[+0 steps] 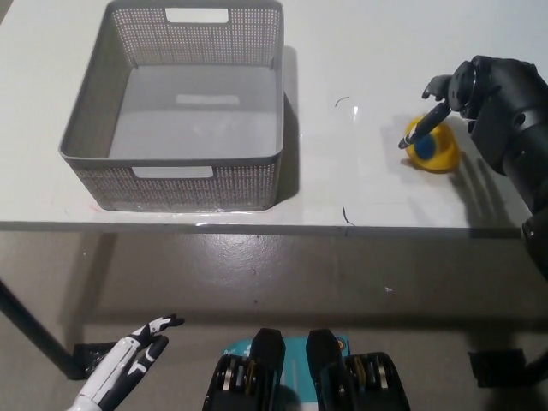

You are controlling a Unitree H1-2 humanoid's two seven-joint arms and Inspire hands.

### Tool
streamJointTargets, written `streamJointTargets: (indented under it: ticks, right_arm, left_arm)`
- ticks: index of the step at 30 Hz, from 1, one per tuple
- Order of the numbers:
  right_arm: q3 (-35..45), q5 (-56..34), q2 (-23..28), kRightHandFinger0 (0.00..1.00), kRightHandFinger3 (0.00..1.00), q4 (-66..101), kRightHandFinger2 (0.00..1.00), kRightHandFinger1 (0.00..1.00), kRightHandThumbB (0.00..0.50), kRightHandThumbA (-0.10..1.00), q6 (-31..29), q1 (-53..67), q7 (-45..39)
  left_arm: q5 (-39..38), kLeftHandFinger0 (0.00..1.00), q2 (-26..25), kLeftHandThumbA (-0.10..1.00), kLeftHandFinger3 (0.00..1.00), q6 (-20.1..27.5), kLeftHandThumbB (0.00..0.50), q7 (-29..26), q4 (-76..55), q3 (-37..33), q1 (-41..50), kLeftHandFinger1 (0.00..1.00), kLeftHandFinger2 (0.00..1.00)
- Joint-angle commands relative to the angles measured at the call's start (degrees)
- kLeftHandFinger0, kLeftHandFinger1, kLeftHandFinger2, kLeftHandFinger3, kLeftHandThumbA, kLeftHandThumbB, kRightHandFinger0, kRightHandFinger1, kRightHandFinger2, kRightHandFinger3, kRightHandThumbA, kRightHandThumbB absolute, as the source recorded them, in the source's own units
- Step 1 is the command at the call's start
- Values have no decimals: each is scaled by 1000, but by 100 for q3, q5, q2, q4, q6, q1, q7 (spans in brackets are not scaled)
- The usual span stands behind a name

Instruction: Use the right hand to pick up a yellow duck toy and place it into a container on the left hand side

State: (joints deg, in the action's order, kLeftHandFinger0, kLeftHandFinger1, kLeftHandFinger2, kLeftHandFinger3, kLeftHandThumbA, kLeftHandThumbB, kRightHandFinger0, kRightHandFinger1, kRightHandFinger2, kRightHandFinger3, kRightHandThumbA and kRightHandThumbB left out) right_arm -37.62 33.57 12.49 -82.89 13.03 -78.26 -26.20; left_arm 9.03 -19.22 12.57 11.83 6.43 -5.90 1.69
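Beneath right hand (462, 98), fingers spread, holding nothing: yellow duck toy (432, 147) on table (360, 51). Likely light, smooth, rounded; grip across body. Left hand (128, 364) rests low.

Two mismatched hands on show.
Right hand (479, 94), three o'clock: bulky matte black; left hand (128, 364), seven o'clock: slim white, black-tipped.

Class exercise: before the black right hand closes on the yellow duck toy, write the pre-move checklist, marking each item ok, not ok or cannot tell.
1. Right hand open, fingers apart: ok.
2. Right hand over the yellow duck toy: ok.
3. Fingers around the duck: not ok, only a fingertip reaches it.
4. Duck upright: cannot tell.
5. Grey basket on the left holds nothing: ok.
6. White left hand low, away from the table: ok.
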Motion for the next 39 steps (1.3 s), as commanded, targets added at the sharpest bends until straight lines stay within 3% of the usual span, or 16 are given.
streamJointTargets:
  ticks: [1, 8, 10, 12, 13, 21, 24, 25, 33, 35, 36, 37, 38, 39]
  right_arm:
    - [-89, 172, 93, 1000, 1000, -18, 1000, 1000, 500, 941, 126, -217, 43]
    - [-301, 328, 80, 1000, 1000, -50, 1000, 1000, 467, 1000, -136, -69, -252]
    - [-313, 307, 44, 1000, 1000, -69, 1000, 1000, 430, 1000, -134, -51, -424]
    - [-318, 300, 52, 1000, 1000, -68, 1000, 1000, 428, 1000, -191, -28, -445]
    - [-276, 250, 71, 1000, 1000, -63, 1000, 1000, 392, 1000, -249, -13, -494]
    - [-185, 205, 136, 1000, 1000, -63, 1000, 1000, 410, 1000, -190, 32, -369]
    - [-72, 134, 137, 1000, 1000, -42, 1000, 1000, 469, 977, -124, 83, 68]
    - [5, 102, 136, 1000, 1000, -18, 1000, 1000, 499, 889, -102, 131, 498]
    - [519, -111, 186, 1000, 1000, 48, 1000, 1000, 463, 857, -411, 296, 1803]
    - [542, -66, 183, 1000, 1000, 59, 1000, 1000, 474, 859, -510, 327, 2193]
    - [570, -62, 188, 1000, 1000, 65, 1000, 1000, 421, 832, -574, 343, 2373]
    - [673, -118, 194, 921, 1000, 80, 1000, 996, 351, 722, -703, 373, 2689]
    - [768, -179, 198, 788, 1000, 101, 870, 831, 307, 572, -815, 401, 2972]
    - [811, -191, 201, 688, 992, 111, 823, 765, 305, 482, -884, 419, 3140]
  left_arm:
    - [-79, 1000, -46, 1000, 1000, 220, 437, -67, -146, 107, 24, 1000, 1000]
    - [-82, 1000, -18, 1000, 1000, 301, 437, -104, -87, 128, 11, 1000, 1000]
    - [-100, 1000, -28, 1000, 1000, 292, 440, -101, -106, 150, 26, 1000, 1000]
    - [-128, 1000, -20, 1000, 1000, 306, 440, -94, -112, 168, 31, 1000, 1000]
    - [-139, 1000, -14, 1000, 1000, 313, 442, -89, -105, 175, 29, 1000, 1000]
    - [-154, 1000, -16, 1000, 1000, 393, 433, -29, -27, 175, -70, 1000, 1000]
    - [-124, 1000, -14, 1000, 1000, 373, 444, -44, -28, 171, -72, 1000, 1000]
    - [-120, 1000, -16, 1000, 1000, 378, 441, -44, -35, 169, -75, 1000, 1000]
    - [-128, 1000, -19, 1000, 1000, 314, 460, -19, -66, 158, -131, 1000, 1000]
    - [-96, 1000, -26, 1000, 1000, 283, 463, -21, -100, 151, -128, 1000, 1000]
    - [-100, 1000, -21, 1000, 1000, 299, 463, -21, -91, 148, -134, 1000, 1000]
    - [-96, 1000, -19, 1000, 1000, 311, 470, -23, -78, 145, -141, 1000, 1000]
    - [-71, 1000, -22, 1000, 1000, 291, 474, -28, -85, 140, -142, 1000, 1000]
    - [-51, 1000, -25, 1000, 1000, 276, 476, -32, -93, 136, -141, 1000, 1000]
